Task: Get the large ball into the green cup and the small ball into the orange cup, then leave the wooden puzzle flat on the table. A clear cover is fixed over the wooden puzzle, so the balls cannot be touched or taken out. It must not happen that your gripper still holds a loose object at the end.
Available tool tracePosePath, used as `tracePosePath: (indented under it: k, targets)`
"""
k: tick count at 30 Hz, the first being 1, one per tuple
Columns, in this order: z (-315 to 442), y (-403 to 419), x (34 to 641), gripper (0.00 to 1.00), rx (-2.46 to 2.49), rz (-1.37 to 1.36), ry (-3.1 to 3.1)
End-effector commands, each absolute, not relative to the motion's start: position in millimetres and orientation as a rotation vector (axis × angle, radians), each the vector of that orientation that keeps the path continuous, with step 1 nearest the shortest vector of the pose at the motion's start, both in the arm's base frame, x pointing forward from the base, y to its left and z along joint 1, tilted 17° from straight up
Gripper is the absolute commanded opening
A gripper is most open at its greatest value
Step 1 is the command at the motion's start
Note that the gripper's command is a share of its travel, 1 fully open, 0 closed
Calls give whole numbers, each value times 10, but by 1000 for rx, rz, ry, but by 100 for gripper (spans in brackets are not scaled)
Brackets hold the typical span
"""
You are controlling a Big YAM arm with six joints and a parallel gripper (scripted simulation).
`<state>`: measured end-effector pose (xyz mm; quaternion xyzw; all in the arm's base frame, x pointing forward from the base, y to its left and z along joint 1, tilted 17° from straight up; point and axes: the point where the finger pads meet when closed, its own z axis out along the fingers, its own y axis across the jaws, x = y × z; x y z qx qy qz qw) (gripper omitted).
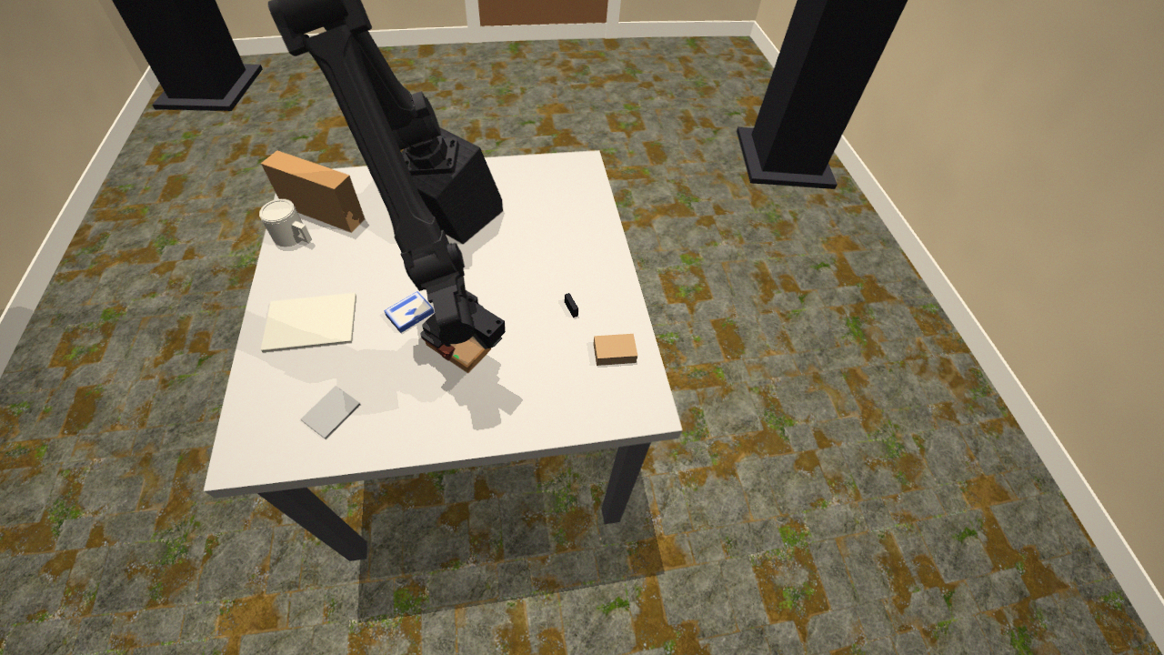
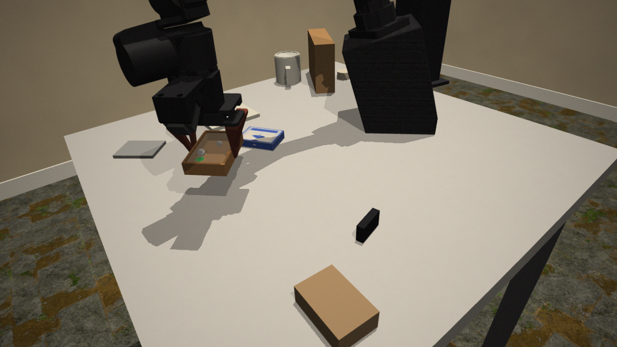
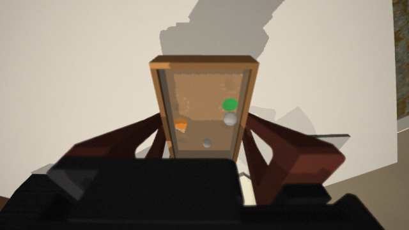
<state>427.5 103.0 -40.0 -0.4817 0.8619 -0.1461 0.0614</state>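
Observation:
My gripper [image 1: 456, 342] [image 2: 211, 140] [image 3: 204, 115] is shut on the wooden puzzle [image 1: 472, 360] [image 2: 205, 169] [image 3: 204, 62], one dark red finger on each long side. It holds the puzzle a little above the white table [image 1: 536, 244] [image 2: 431, 193], tilted. In the wrist view the large grey ball lies right beside the green cup [image 3: 230, 104] [image 2: 199, 159], on the side nearer the gripper. The small grey ball lies near the gripper end, apart from the orange cup [image 3: 181, 124] by the left wall.
A blue-and-white box [image 1: 408, 310] [image 2: 262, 137] lies just behind the gripper. A grey tile [image 1: 329, 411] [image 2: 139, 148], a cream board [image 1: 309, 320], a mug [image 1: 280, 222] [image 2: 288, 67], a brown box [image 1: 313, 189] [image 2: 321, 60], a black block [image 1: 571, 304] [image 2: 367, 224] and a tan box [image 1: 614, 348] [image 2: 336, 304] share the table.

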Motion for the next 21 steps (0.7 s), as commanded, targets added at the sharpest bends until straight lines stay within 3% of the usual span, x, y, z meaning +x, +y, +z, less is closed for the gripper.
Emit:
tracePosePath:
  k: [1,21]
  targets:
    - [-260,1070,4330,70,-1438,-425,2548]
    - [-350,1140,4329,70,-1452,-391,2545]
